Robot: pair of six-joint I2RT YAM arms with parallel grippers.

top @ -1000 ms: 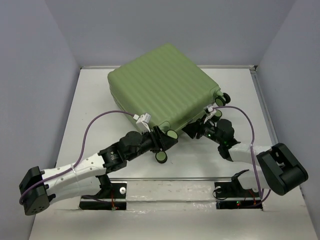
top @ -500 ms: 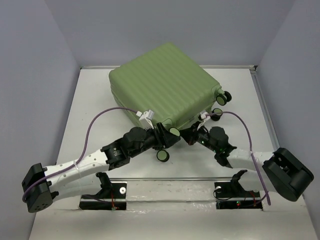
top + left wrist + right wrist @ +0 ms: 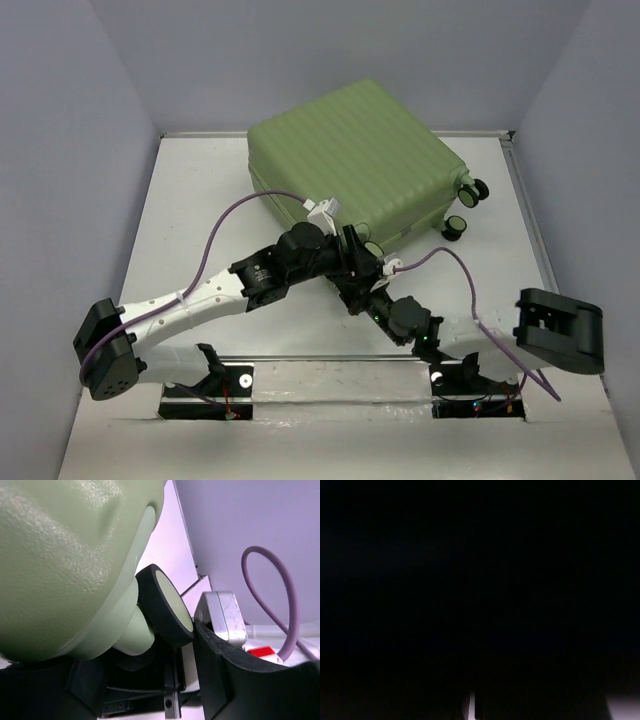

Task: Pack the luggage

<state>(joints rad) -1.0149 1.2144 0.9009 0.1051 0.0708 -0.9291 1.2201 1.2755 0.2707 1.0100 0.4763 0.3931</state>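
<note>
The luggage [image 3: 350, 160], a light-green ribbed suitcase, lies closed and flat at the back middle-right of the table. My left gripper [image 3: 360, 256] is at its near corner. In the left wrist view the green shell [image 3: 60, 555] fills the left side. A black wheel with a green hub [image 3: 167, 607] sits between my jaws, against the right finger [image 3: 225, 675]. My right gripper [image 3: 357, 297] lies low under the left wrist, just in front of that corner. Its own view is black, so its jaws are hidden.
Two more wheels [image 3: 472, 190] stick out at the suitcase's right side, close to the table's raised right edge [image 3: 527, 215]. Grey walls close the table in on three sides. A metal rail [image 3: 340, 372] runs along the front between the arm bases.
The suitcase has slid and turned to the right, and my left gripper has gone with it at the corner wheel. My right arm has swung left and in under the left wrist.
</note>
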